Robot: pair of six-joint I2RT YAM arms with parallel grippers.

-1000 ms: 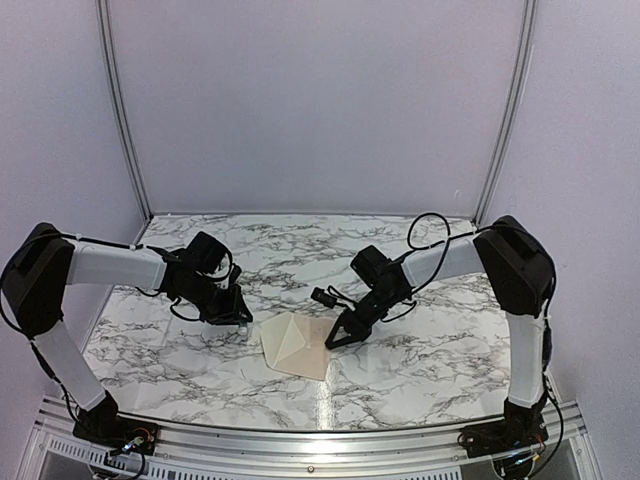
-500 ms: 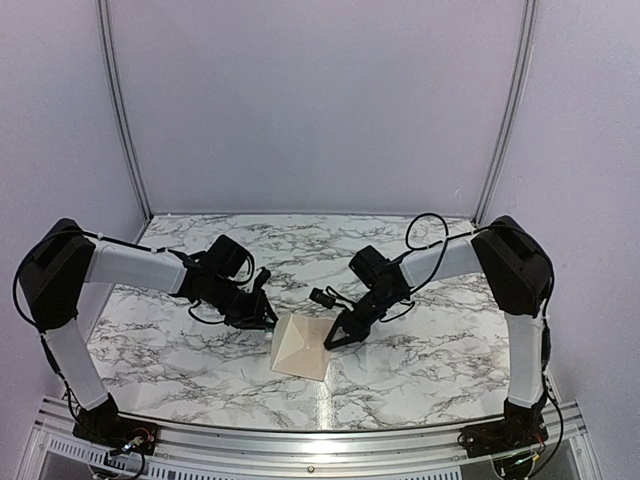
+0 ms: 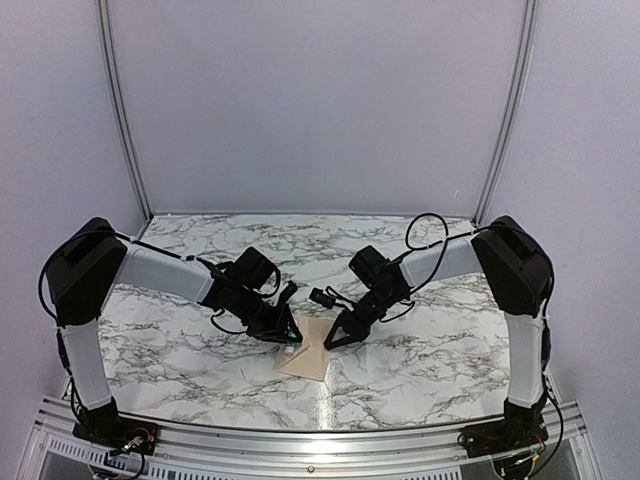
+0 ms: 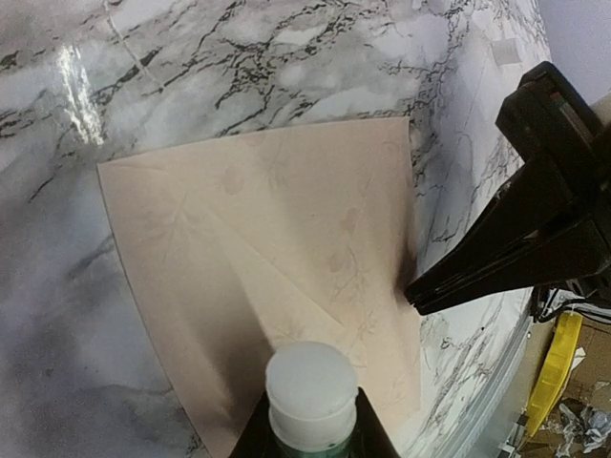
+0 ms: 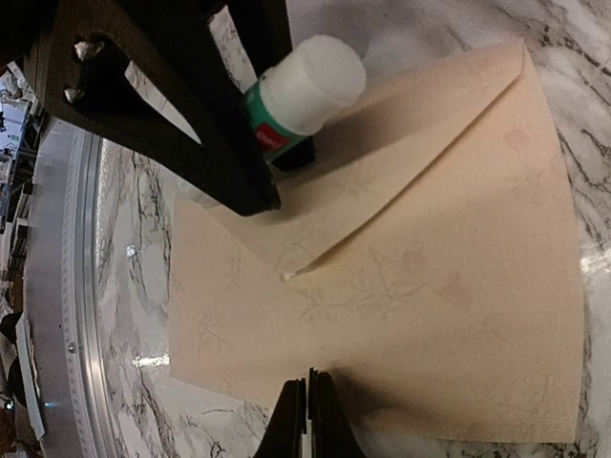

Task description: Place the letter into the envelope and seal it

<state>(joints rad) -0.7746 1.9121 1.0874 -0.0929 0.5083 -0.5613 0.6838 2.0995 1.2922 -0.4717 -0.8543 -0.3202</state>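
The left arm (image 3: 165,277) stretches from the left edge of the frame toward the centre, forearm sloping down. The left gripper (image 3: 284,334) points down and to the right, clamped around a glue stick (image 4: 310,386). The right arm (image 3: 447,258) bends at its elbow near the right edge and slopes down toward the centre. The right gripper (image 3: 334,339) slants down-left, its fingers (image 5: 296,420) pressed together, their tips touching the edge of the envelope (image 5: 430,286). The two grippers sit near each other, not touching.

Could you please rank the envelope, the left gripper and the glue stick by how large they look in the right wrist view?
1. envelope, clearly largest.
2. left gripper, though the frame crops it.
3. glue stick, partly hidden in that grip.
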